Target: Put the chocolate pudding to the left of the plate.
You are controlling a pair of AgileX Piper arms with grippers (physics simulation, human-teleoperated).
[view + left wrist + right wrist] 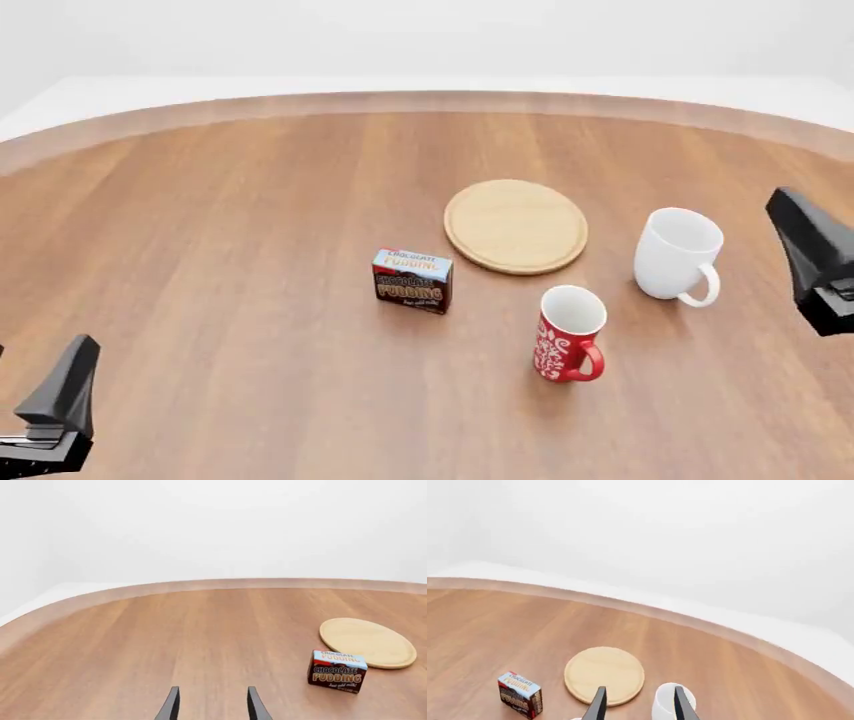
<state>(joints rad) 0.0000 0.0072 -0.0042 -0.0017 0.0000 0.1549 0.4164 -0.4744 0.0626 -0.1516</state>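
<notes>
Standing upright at centre frame in the front view, the chocolate pudding sits on the table just below and left of the plate, near its rim but apart from it. You have not yet touched it. To its lower right stands the red mug, with the white mug further right, both clear of the box.

The left gripper shows its fingers parted and holding nothing; it waits at lower left, well apart from the box. The right gripper is likewise spread and empty, to the right of the white mug.

Judgement: use the left arm, as it has the unobstructed approach. Close across the box's narrow faces, lift clear, and set it down level with the plate's centre on its left, leaving a visible gap to the rim.
</notes>
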